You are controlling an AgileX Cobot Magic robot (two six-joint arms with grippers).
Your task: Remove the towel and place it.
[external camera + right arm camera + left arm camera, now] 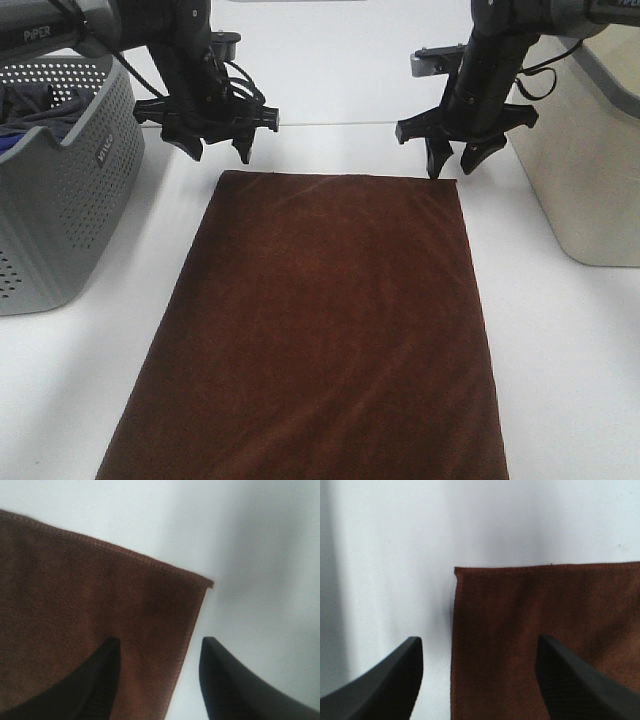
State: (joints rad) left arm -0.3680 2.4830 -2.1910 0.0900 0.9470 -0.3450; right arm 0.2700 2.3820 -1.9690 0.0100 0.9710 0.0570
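Directly beneath two open, empty grippers, a dark brown towel point(310, 330) is spread flat on a white table point(560, 380). The towel's long axis runs away from both grippers, toward the table's near side. Its short far edge lies just under them, one corner to each gripper.

The left gripper point(219, 150) is poised over the left corner point(462, 576) with its jaws parted. One finger point(395, 675) is over bare table and the other over cloth, so the side hem runs between them. The right gripper point(452, 163) is set likewise over the right corner point(200, 582), jaws parted and the hem between its fingers. No fingertip touches the cloth.

Neither arm is judged nearer, since each is matched to its own corner. A grey basket point(60, 190) stands outboard of the left gripper and a beige bin point(600, 170) outboard of the right. A pinch of both corners together is judged to be called for next.
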